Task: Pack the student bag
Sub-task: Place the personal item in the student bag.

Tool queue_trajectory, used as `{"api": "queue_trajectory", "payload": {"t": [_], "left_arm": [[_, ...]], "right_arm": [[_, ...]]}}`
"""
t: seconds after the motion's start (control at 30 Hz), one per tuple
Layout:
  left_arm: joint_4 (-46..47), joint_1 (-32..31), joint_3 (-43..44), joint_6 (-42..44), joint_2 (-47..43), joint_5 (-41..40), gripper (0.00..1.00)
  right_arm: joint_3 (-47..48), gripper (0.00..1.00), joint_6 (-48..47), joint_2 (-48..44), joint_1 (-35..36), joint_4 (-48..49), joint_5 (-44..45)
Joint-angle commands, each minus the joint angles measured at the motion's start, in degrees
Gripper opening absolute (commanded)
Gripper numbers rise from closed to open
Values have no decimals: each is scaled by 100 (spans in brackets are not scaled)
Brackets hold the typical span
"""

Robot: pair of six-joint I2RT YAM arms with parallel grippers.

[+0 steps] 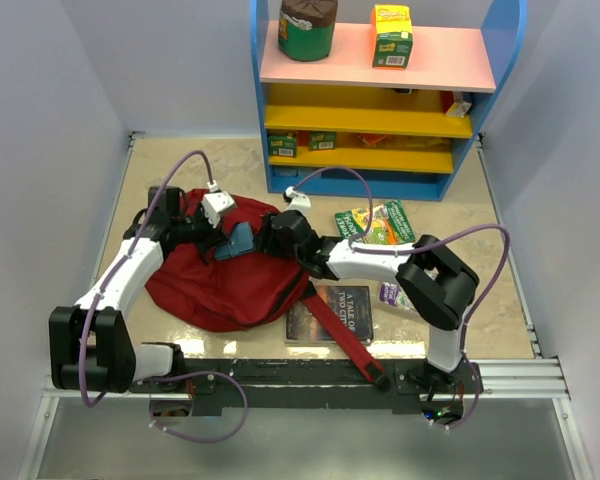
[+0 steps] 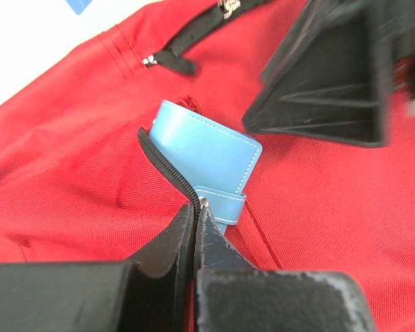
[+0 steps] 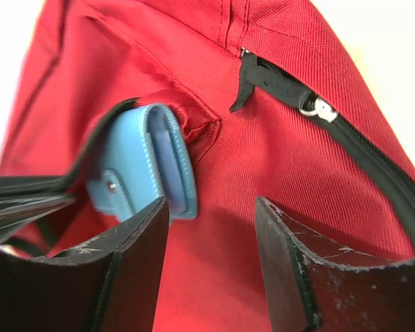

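Partly pocketed: blue case [image 2: 204, 155] in the mouth of the student bag [image 1: 220, 285]

The student bag lies slumped on the table [image 1: 240, 165], left of centre and just beyond the two arm bases. One long red strap [image 1: 340, 335] trails toward the near edge. Its front pocket gapes along a dark zip. The blue case stands in that gap, one end inside and the stitched end with the tab outside.

The left gripper [image 2: 196, 207] has its fingers pressed together on the pocket's zip edge, pinching it right beside the case. The right gripper [image 3: 211, 207] is spread, with nothing between its fingers. One finger sits in front of the case's lower edge; whether it touches the case I cannot tell. A second zip with a metal pull [image 3: 317, 108] runs across the bag above the pocket.

Against the bag's right side lies a dark book [image 1: 330, 312], with the strap crossing over it. Farther right are some packets [image 1: 375, 225]. At the back stands a blue shelf [image 1: 440, 55] carrying a green tub [image 1: 307, 28] and a yellow box [image 1: 391, 35].
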Motion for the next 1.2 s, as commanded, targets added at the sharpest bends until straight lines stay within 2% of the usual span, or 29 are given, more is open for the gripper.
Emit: {"api": "queue_trajectory", "payload": {"t": [0.0,0.07,0.1,0.13,0.17,0.33,0.53,0.73,0.83,0.87,0.9,0.93,1.07,1.1,1.17], "left_arm": [[204,24,319,-203,-213,408,0],[274,32,293,-212,-204,425,0],[292,32,266,-212,-195,443,0],[371,32,231,-212,-195,452,0],[432,32,205,-273,-178,469,0],[573,32,248,-414,-2,671,0],[758,24,301,-564,86,1154,0],[627,32,222,-283,157,1533,0],[538,67,205,-125,113,1638,0],[547,76,196,-124,69,1673,0],[547,76,196,-107,51,1691,0],[530,76,196,-54,51,1726,0],[-67,76,371,385,104,1963,0],[-320,76,415,481,86,1955,0],[-454,146,407,710,-18,1885,0]], "right_arm": [[455,51,-524,299,-41,228,-217],[465,38,-603,387,-32,511,-420],[465,21,-604,396,-23,773,-525],[473,15,-586,414,38,880,-552],[526,10,-508,448,56,899,-578],[1132,0,-393,870,275,741,-754],[1949,0,-305,1336,574,679,-895],[1758,0,-138,1188,557,1434,-1045],[1485,0,98,1029,513,1339,-1036],[1267,1,195,994,496,1460,-1088],[1125,9,248,976,487,1688,-1097],[1037,12,388,1002,478,1847,-1097],[1177,19,582,1248,197,2015,-1124],[1107,24,618,1223,40,2102,-1185],[679,25,662,995,-102,2199,-1159]]}}
